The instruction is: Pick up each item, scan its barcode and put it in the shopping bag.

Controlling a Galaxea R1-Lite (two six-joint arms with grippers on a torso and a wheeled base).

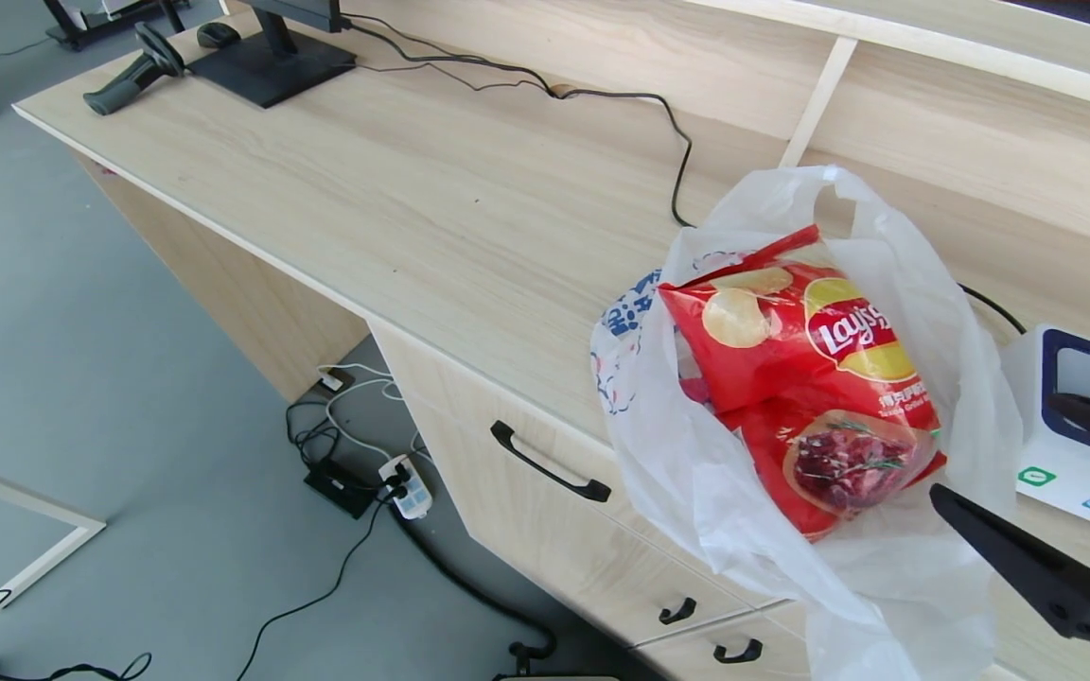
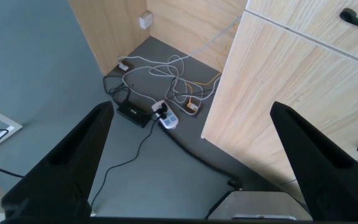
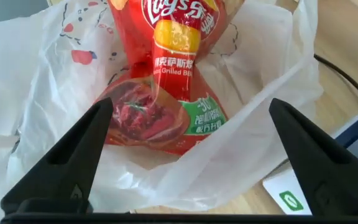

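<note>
A white plastic shopping bag (image 1: 895, 577) stands on the wooden counter (image 1: 413, 189) near its front edge. A red chip bag (image 1: 810, 369) lies inside it, its top sticking out of the opening. My right gripper (image 1: 992, 445) hangs open just beside the bag's mouth, on the scanner side. In the right wrist view the right gripper (image 3: 189, 109) is spread over the chip bag (image 3: 166, 93) with nothing between its fingers. A white barcode scanner box (image 1: 1075, 435) sits right of the bag. My left gripper (image 2: 191, 106) is open and empty, low beside the counter's drawers (image 2: 303, 74), above the floor.
A handheld scanner (image 1: 129, 76), a mouse (image 1: 217, 35) and a monitor base (image 1: 271, 61) sit at the counter's far left end. A black cable (image 1: 602, 95) runs across the back. A raised wooden ledge (image 1: 933, 76) borders the counter. Cables and a power strip (image 2: 166, 115) lie on the floor below.
</note>
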